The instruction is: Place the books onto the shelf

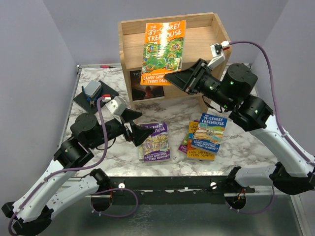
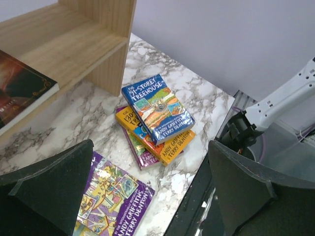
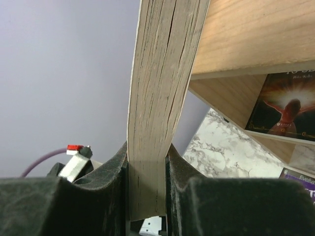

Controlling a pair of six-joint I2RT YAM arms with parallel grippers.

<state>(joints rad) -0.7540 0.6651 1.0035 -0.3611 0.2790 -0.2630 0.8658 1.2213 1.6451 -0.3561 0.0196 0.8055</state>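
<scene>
Orange book pinched at lower edge in right gripper, over shelf top; arm stretched forward-left. Left gripper agape.

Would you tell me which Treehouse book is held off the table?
The orange 39-Storey Treehouse, clamped by its edge in the right gripper by the shelf; the purple book and the blue-topped stack lie flat on the marble table.

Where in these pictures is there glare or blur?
Left wrist view: no glare pales the cover of the purple book; the near fingers look dark and soft. Right wrist view: the page edge of the orange book is sharp. Top view: even light.
</scene>
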